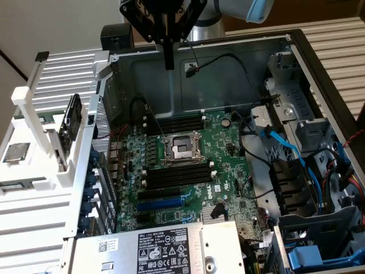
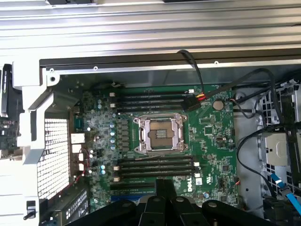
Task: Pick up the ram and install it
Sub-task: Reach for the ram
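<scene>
Exterior view:
- My gripper [image 1: 169, 64] hangs high over the grey back wall of the computer case [image 1: 228, 63]. My two fingers are pressed tight together, and there is nothing between them.
- The ram [image 1: 71, 123] is not with me. It looks like the dark stick standing on its long edge in the white rack [image 1: 34, 200], at the rack's edge next to the case. I think it stands up like that so fingers can pinch it from above.
- A small silver chip [image 1: 16, 151] lies flat on the same rack, nearer the rack's outer edge.
- The case lies on its side with the cover off, so the green board [image 1: 228, 165] faces up at me. The long black slots [image 1: 174, 174] beside the square socket [image 1: 181, 148] are empty. I think that leaves room for the ram.

Wrist view:
- I look straight down on the green board [image 2: 211, 136]. My closed-up gripper [image 2: 165, 186] pokes in over the black slots [image 2: 155, 167] on one side of the socket [image 2: 160, 134].
- The ram [image 2: 4, 89] shows as a thin green and black strip in the white rack [image 2: 29, 80], outside the case wall and well apart from my fingers.
</scene>
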